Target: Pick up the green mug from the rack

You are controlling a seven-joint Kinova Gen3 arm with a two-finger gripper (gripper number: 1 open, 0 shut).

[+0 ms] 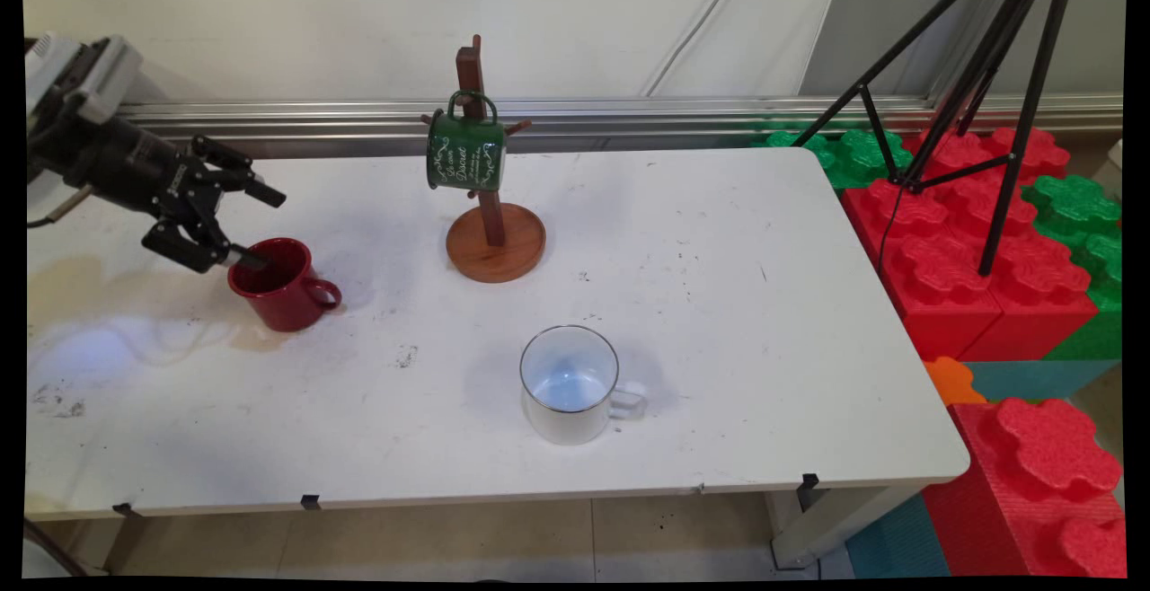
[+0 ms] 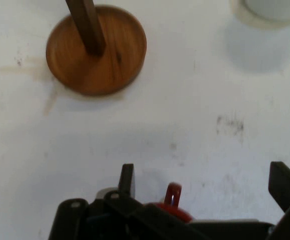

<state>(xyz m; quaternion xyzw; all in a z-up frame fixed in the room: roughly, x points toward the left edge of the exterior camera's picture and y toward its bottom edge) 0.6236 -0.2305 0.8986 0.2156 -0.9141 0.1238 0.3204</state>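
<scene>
So on the far left the gripper [image 1: 256, 224] comes in sideways, fingers spread wide apart, one finger up above and the lower one poking right at the rim of the red mug [image 1: 278, 284], maybe just inside the mouth, can't say for sure if it touches. Nothing is pinched between the fingers. The red mug is a glossy dark red, sitting upright on the white table [image 1: 719, 304] near its left side, handle sticking out to the right. In the hand view you only get a sliver of it, the red mug [image 2: 172, 200] peeking up between the two fingers [image 2: 127, 180].

Next over, toward the back middle of the table, there's a wooden mug stand [image 1: 494, 241] with a round base and an upright post with pegs. A green mug [image 1: 465, 153] with white lettering hangs from one peg by its handle.

Further right and closer to the near edge sits a white mug [image 1: 570, 384], upright, thin dark rim, handle to the right.
</scene>
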